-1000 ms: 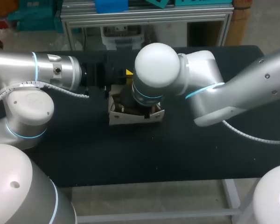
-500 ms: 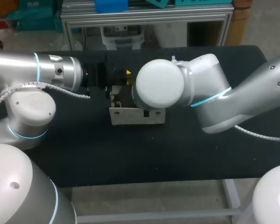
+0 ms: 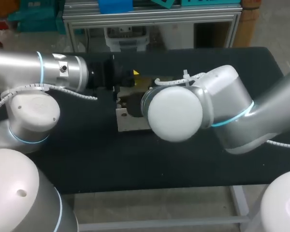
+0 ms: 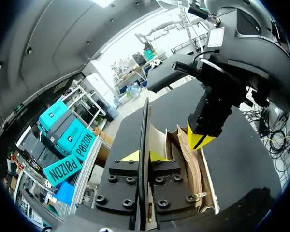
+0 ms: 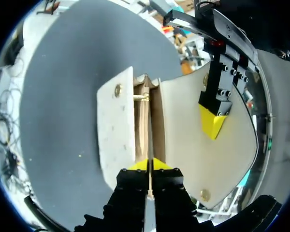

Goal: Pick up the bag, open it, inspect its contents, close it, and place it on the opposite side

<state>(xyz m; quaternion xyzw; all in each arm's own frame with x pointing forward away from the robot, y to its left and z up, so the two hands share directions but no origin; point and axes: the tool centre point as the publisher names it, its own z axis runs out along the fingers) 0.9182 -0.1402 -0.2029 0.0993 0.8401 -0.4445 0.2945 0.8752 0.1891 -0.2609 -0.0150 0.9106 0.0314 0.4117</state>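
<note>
On black table (image 3: 87, 159): pale bag (image 3: 130, 121), mouth parted.
Bag's flap clamped in left gripper (image 4: 138, 157); right gripper (image 5: 149, 164) pinching bag's other wall; matte table surface surrounds bag.

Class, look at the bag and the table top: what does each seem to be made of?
Bag: stiff cream sheet, perhaps faux leather; its panels look flat and smooth, with brass-coloured studs. Table: black matte covering, maybe cloth or rubber; no glare.
</note>
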